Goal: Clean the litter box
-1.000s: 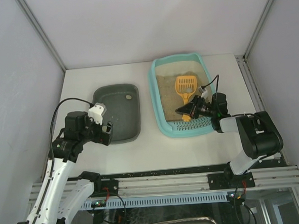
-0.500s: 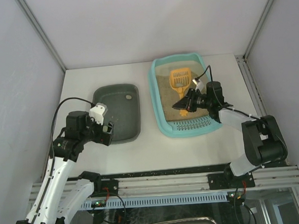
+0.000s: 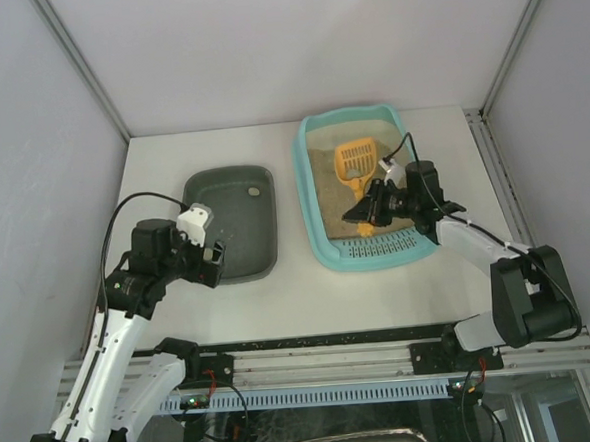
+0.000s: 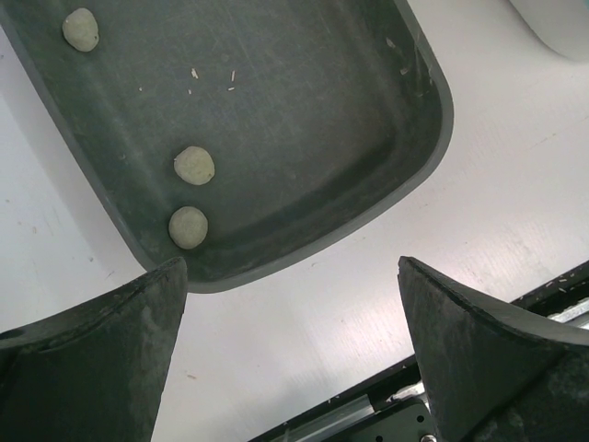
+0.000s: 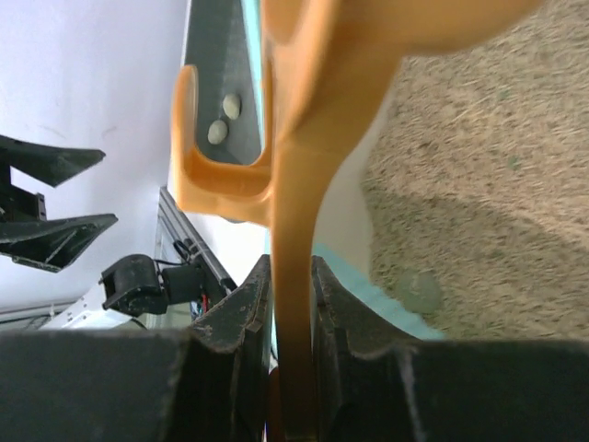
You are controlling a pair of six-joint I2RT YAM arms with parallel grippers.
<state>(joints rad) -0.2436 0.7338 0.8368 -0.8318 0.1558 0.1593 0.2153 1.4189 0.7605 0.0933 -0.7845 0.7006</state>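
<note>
The light-turquoise litter box with beige litter stands right of centre. My right gripper is over its near slotted end, shut on the handle of an orange slotted scoop whose head is over the litter. In the right wrist view the handle is pinched between the fingers, above the litter; a small greyish clump lies near the box wall. My left gripper is open and empty at the near edge of the dark tray.
A dark grey-green tray sits left of the litter box, apart from it. In the left wrist view it holds three pale round clumps. White walls enclose the table; a metal rail runs along the front.
My right gripper has turned a little with the scoop, the scoop head staying in much the same place; the right forearm swung outward. The left arm has not moved.
</note>
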